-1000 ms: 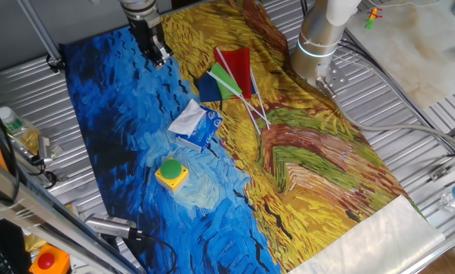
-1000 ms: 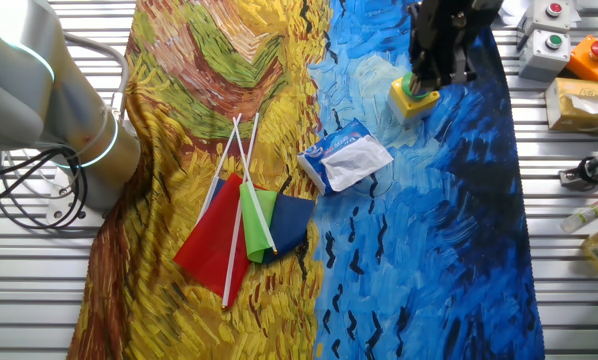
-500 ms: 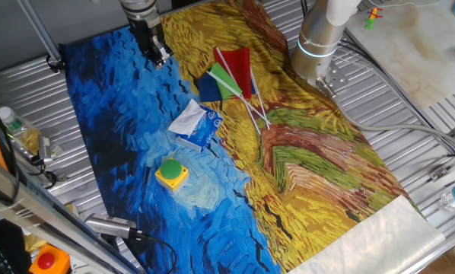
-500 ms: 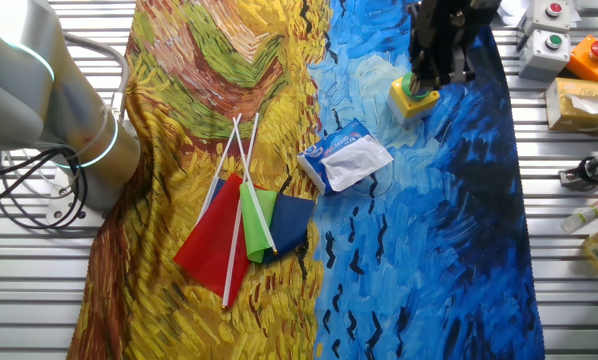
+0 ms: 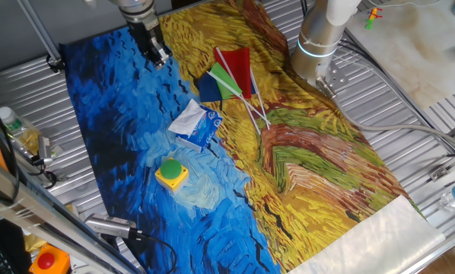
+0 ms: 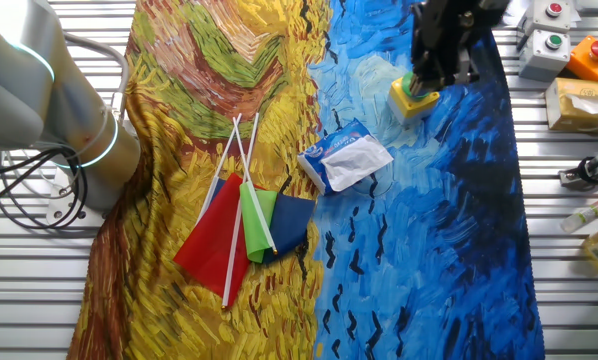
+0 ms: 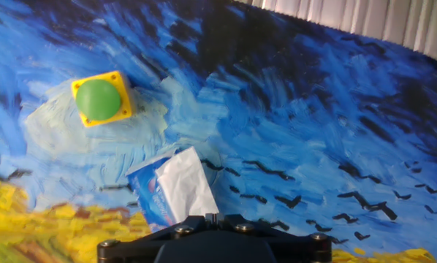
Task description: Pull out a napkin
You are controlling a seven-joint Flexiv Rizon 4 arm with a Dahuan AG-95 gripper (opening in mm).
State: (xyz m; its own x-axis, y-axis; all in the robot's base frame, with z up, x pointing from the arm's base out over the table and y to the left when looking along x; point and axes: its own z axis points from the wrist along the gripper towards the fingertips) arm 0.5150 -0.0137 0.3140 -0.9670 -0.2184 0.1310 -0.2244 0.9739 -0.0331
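Observation:
The napkin (image 5: 186, 118) is a creased white sheet sticking out of the small blue tissue packet (image 5: 206, 129), which lies mid-cloth. Both also show in the other fixed view, the napkin (image 6: 359, 158) and the packet (image 6: 322, 160), and in the hand view, the napkin (image 7: 186, 186) and the packet (image 7: 148, 191). My gripper (image 5: 159, 55) hangs above the blue part of the cloth, well away from the packet and touching nothing. It also shows in the other fixed view (image 6: 437, 78). In the hand view its fingertips (image 7: 211, 217) stand together, shut and empty.
A yellow box with a green button (image 5: 171, 173) stands near the packet. Red, green and blue flags on white sticks (image 5: 231, 72) lie on the yellow part of the cloth. The robot base (image 5: 319, 42) stands at the cloth's edge. Button boxes and bottles (image 6: 579, 60) sit on the metal table.
My gripper has not moved. The napkin, the packet and the other things have not moved.

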